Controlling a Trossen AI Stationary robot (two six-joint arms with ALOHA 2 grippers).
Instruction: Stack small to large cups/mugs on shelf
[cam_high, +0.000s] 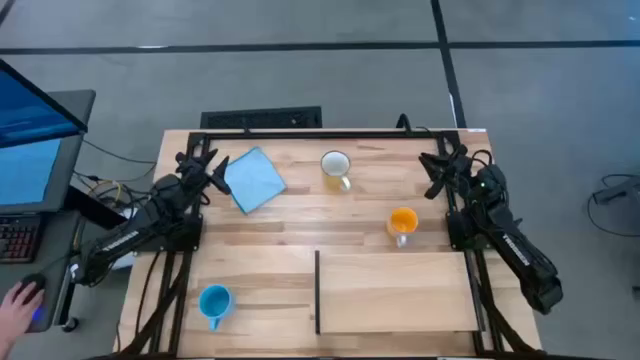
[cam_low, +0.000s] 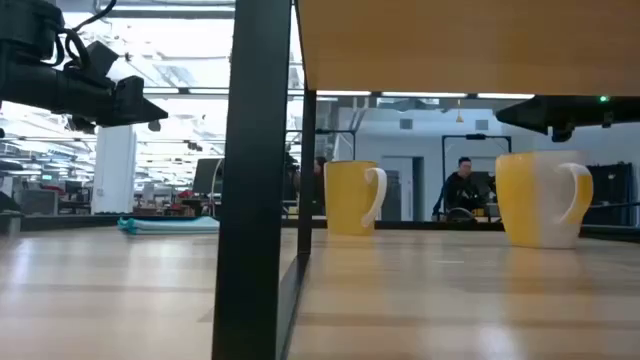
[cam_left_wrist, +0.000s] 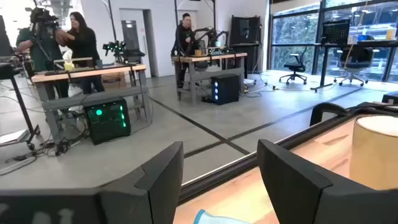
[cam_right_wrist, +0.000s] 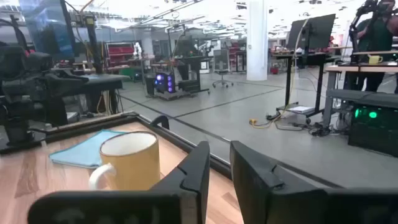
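Observation:
A small light-blue mug (cam_high: 214, 300) stands at the near left of the table. An orange mug (cam_high: 402, 222) stands right of centre and also shows in the low view (cam_low: 540, 200). A yellow mug with a white inside (cam_high: 336, 168) stands near the far edge and shows in the right wrist view (cam_right_wrist: 130, 160). The shelf (cam_high: 400, 292) is a light-wood board with a dark edge at the near right. My left gripper (cam_high: 205, 168) is open and empty at the far left. My right gripper (cam_high: 434, 166) hovers at the far right, empty, with a narrow gap between its fingers.
A folded blue cloth (cam_high: 255, 180) lies at the far left, next to my left gripper. The shelf's dark post (cam_low: 260, 180) stands in the low view. A person's hand (cam_high: 20, 298) rests on a mouse beside a monitor, off the table's left side.

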